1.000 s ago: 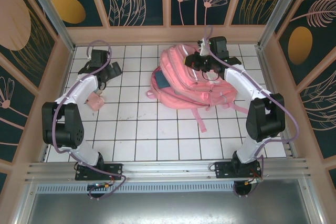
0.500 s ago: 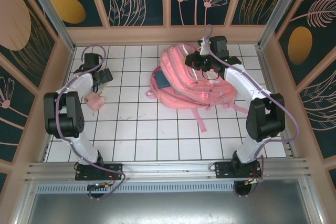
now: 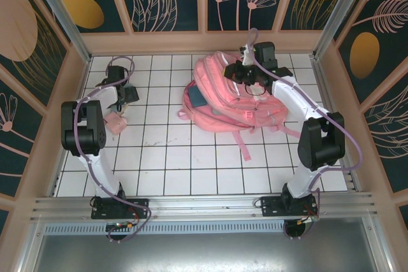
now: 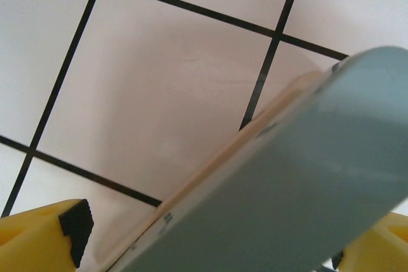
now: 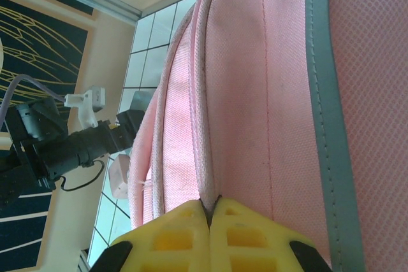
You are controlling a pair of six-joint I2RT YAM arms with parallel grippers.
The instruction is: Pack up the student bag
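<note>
**Right hand pins the bag's edge; left hand comes down around a slab well off at 9 o'clock**

In the top view the student bag (image 3: 223, 103) lies on the white tiled table (image 3: 191, 164), right of centre toward the far side. Its long axis runs roughly from 11 to 5 o'clock, and a strap trails toward 6.

The right hand (image 3: 245, 76) sits on the bag's far end. Its wrist view shows the yellow tips closed together on the bag's seam edge.

The left hand (image 3: 125, 95) is well apart from the bag, which lies at 3 o'clock from it. Its fingers (image 4: 44, 237) stand wide either side of a flat grey-blue slab (image 4: 306, 176). Whether they grip it I cannot tell.

A small pink item (image 3: 115, 122) rests just beside that hand at 6 o'clock.

My reading is that the right arm is holding the bag ready. The left hand must then carry its load across toward 3 o'clock, to the end near the right hand.
</note>
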